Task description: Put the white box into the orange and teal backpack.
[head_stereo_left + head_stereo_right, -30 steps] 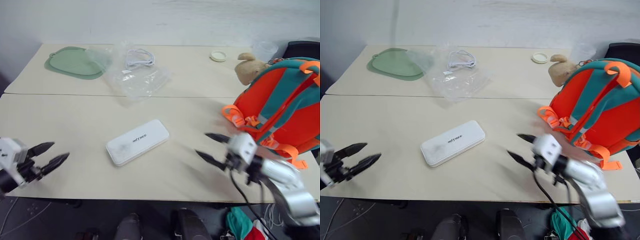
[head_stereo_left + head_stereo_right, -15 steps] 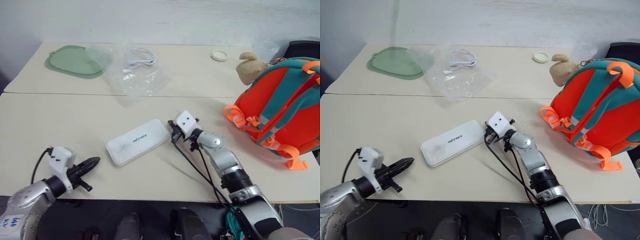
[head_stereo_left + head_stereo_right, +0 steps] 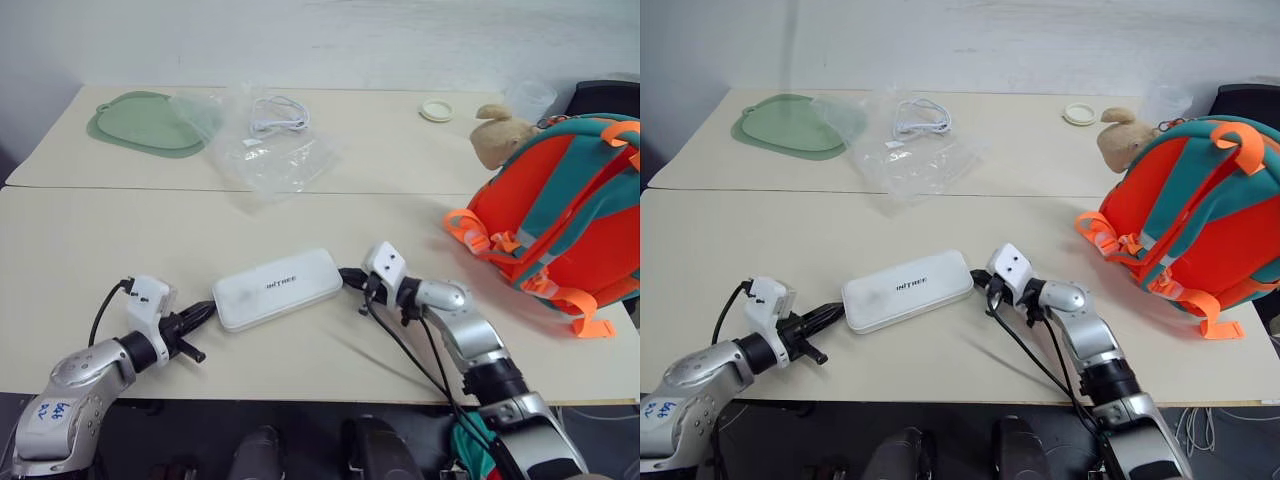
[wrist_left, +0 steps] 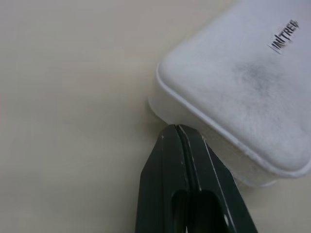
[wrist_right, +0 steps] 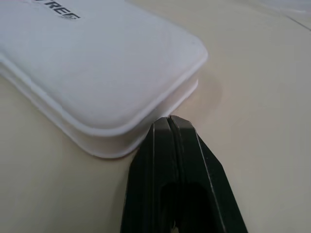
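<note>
Both arms drawn in from the table edges since a second ago, fingers gone from spread to pinched together, one tip at each end of the white box.

Left gripper pressed tight, empty, tip against the box's 8 o'clock end wall; right gripper likewise pinched together on nothing, tip at the 3 o'clock end. Box flat mid-table, lettering up. Orange and teal backpack well apart at 3 o'clock, plush toy charm at its upper corner. Clear plastic bag with white cable at 12 o'clock, green mat at 11.
</note>
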Controlling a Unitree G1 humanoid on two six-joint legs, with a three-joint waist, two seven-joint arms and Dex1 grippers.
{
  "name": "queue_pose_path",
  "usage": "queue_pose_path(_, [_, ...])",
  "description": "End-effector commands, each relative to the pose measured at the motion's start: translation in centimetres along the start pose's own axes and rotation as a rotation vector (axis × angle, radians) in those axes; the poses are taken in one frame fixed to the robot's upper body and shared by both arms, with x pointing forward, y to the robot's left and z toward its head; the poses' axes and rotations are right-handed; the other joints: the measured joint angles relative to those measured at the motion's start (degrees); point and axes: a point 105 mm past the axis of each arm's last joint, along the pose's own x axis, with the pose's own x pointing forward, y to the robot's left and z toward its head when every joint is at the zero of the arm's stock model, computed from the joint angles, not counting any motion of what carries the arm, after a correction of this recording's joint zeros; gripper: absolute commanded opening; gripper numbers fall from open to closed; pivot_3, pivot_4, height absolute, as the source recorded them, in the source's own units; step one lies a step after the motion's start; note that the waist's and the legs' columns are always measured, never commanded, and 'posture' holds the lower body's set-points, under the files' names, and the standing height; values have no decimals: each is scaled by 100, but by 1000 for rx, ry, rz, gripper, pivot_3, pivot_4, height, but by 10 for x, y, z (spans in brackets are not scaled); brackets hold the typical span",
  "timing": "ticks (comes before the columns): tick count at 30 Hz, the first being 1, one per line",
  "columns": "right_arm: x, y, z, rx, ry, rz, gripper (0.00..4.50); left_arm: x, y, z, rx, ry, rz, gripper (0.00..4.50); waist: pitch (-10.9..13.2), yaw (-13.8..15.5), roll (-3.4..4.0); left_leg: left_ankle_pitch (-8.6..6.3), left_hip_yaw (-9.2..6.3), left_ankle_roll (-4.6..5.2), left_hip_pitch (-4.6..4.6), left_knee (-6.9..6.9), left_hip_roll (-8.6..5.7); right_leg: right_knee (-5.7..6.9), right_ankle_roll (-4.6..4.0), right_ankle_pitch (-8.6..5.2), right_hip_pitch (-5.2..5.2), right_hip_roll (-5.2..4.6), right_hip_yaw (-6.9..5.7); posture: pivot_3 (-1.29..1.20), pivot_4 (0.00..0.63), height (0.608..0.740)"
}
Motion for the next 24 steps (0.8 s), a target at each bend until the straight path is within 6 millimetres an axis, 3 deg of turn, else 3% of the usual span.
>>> queue_pose_path(1, [-6, 21, 14, 1, -45, 105, 0, 14, -15, 7, 51, -2, -96, 12, 0, 3, 0, 0, 0, 0, 0, -1, 0, 0, 0, 0, -1, 0, 0, 0, 150, 740])
queue_pose_path(8, [-35, 33, -2, 29, 69, 115, 0, 37, -31, 8, 93, 20, -209, 12, -1, 101, -1, 1, 0, -1, 2, -1, -1, -4, 0, 0, 2, 0, 0, 0, 150, 740])
queue_pose_path(14, [-49, 31, -1, 26, 96, 69, 0, 34, -19, 6, 69, 41, -198, 12, -1, 115, -1, 0, 0, 0, 4, -1, -1, -6, 0, 0, 4, -1, 0, 0, 150, 740])
queue_pose_path(20, [-53, 24, -2, 13, 105, 38, 0, 11, 14, 15, -143, 111, -226, 1800, 1, 107, 1, 1, 0, -2, 4, -2, 0, -5, 0, 0, 2, 2, -1, 0, 150, 740])
queue_pose_path(24, [-50, 21, -2, 3, 105, 43, 0, 3, 10, 23, -405, 266, -387, 3050, 1, 101, -1, 3, -3, -5, 0, 2, -2, -3, 0, 0, -1, 2, -4, 0, 150, 740])
